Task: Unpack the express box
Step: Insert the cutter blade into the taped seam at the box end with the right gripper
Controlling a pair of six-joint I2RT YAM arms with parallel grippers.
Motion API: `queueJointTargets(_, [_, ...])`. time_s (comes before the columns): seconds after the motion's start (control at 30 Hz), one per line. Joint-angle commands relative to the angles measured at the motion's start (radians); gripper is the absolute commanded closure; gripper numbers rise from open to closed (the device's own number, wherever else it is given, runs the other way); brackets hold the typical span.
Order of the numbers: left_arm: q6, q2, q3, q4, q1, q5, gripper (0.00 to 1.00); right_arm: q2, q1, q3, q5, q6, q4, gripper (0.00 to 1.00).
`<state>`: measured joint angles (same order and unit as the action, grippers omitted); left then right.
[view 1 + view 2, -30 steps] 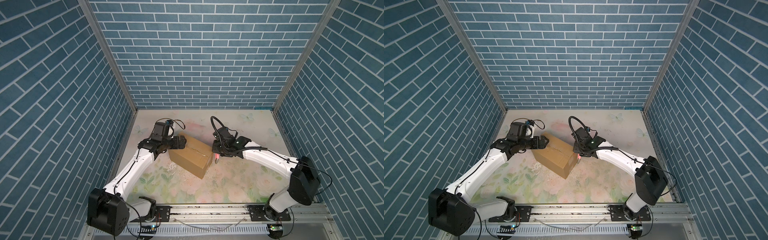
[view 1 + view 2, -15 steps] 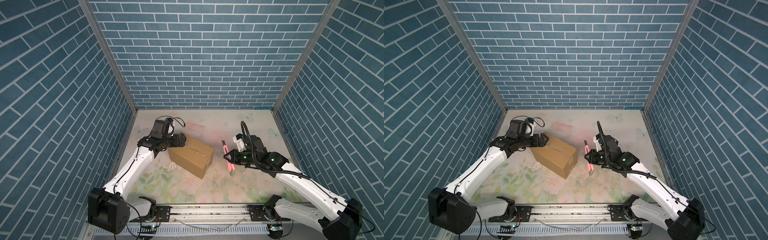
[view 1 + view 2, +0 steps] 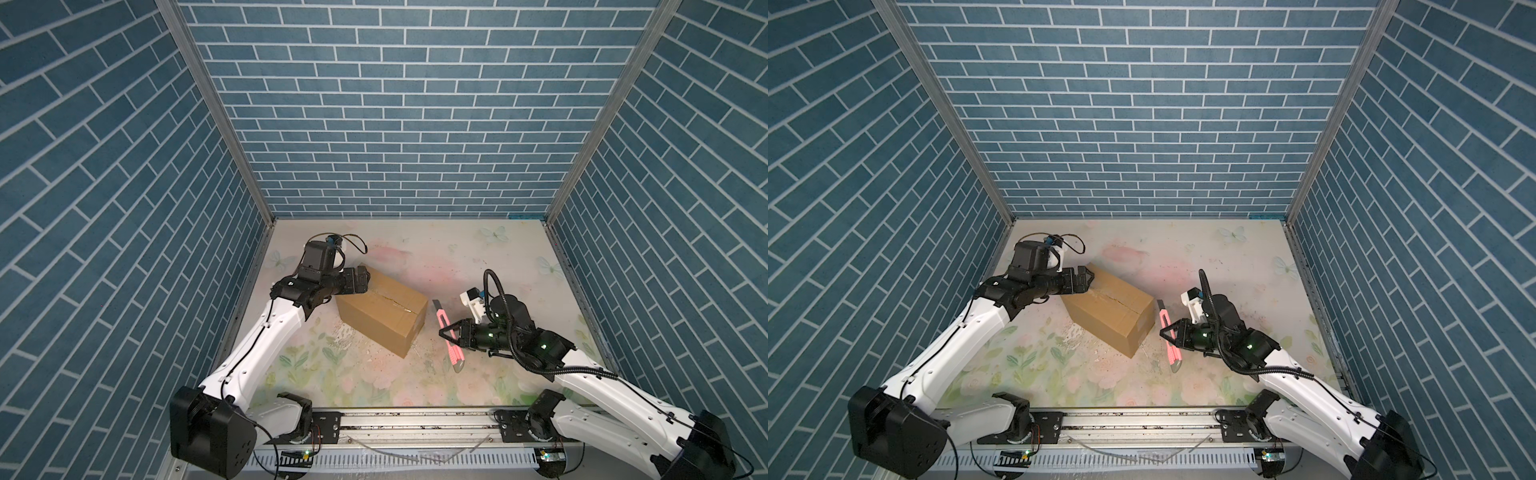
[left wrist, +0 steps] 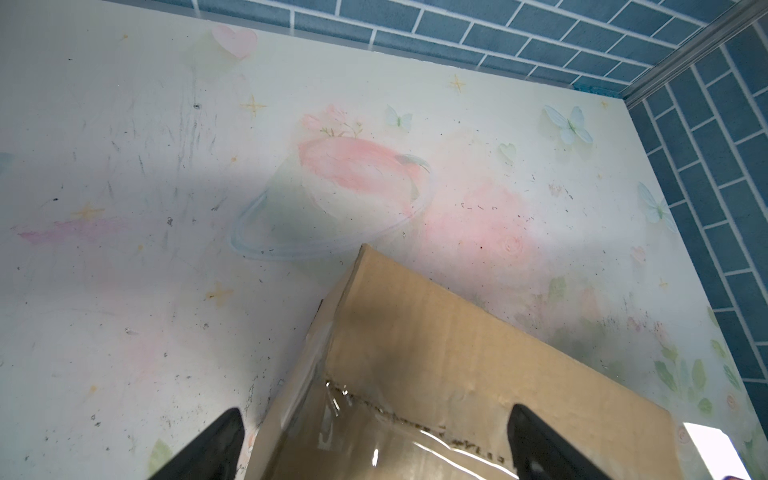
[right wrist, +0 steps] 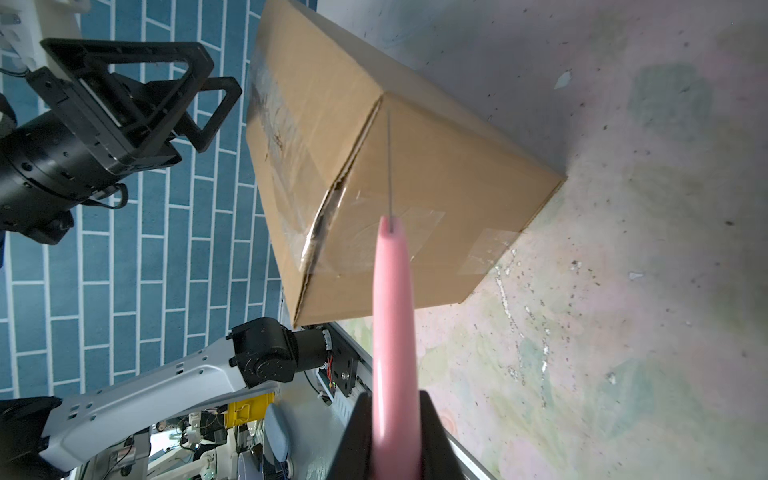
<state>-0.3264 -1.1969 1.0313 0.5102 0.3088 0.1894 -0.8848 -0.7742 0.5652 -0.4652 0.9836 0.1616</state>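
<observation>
The express box, a brown carton, lies slantwise on the floral mat with its top flaps down and a ragged line along its taped seam. My left gripper is open, its fingers straddling the box's far left end. My right gripper hovers to the right of the box, apart from it, shut on a pink knife. The knife's blade is out and points towards the box end, where the tape gapes.
Blue brick walls close in the mat on three sides. A metal rail with both arm bases runs along the front. Small scraps and specks lie on the mat by the box's near side.
My right gripper has pulled the knife away from the box's right end and moved right and towards the front. The left gripper and the box have stayed put.
</observation>
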Motion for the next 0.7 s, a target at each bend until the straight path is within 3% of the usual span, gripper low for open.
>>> queueJointTargets(0.0, [-0.014,0.018,-0.026,-0.001,-0.001,-0.012,0.00,0.021,-0.024,-0.033,0.002,0.068,-0.104,1.00])
queueJointTargets(0.67, [-0.032,0.031,-0.054,-0.029,0.001,0.000,0.00,0.021,-0.096,-0.087,0.060,0.128,-0.186,1.00])
